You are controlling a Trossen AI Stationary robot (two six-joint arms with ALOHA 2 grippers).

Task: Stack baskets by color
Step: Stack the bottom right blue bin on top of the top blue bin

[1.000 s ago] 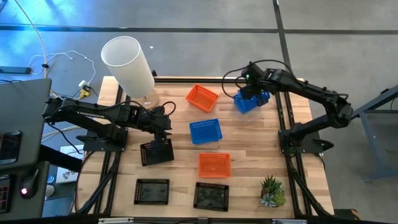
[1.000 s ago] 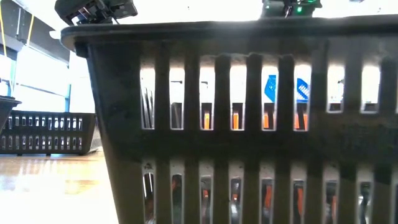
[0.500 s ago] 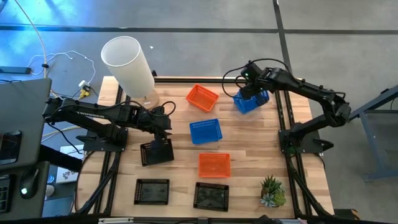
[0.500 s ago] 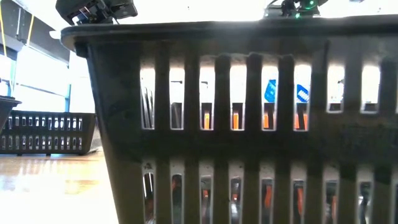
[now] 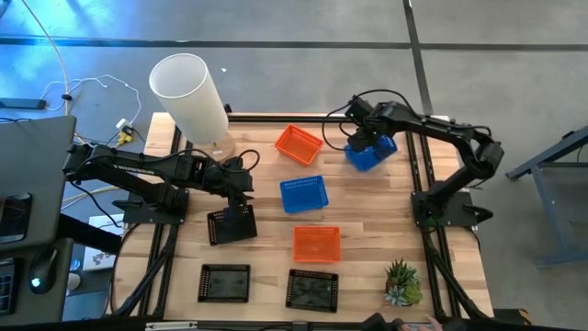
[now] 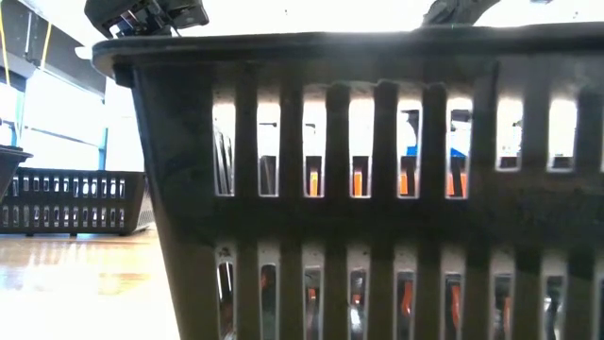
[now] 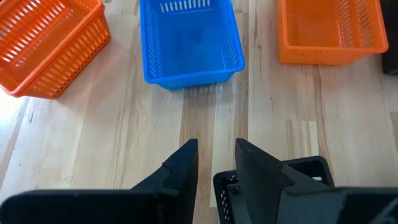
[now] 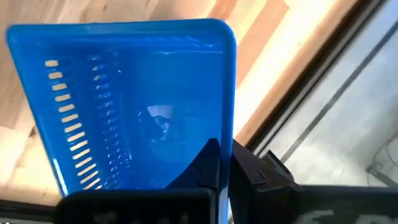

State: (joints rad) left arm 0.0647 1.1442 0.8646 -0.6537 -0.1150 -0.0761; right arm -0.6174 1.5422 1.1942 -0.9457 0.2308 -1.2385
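No stack built yet, I judge. My right gripper [image 5: 365, 145] fingers clamp a blue basket [image 5: 369, 153] at one o'clock; left gripper [image 5: 241, 196] fingers hover part open above a black basket [image 5: 231, 224] at nine; others lie scattered on the table [image 5: 367, 207].

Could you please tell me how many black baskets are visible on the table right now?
3 visible: one black basket at the left gripper, whose fingers hover above it; two side by side along the near edge. Stacked baskets could hide another.

Probably lab: framed wooden table [image 5: 367, 211]
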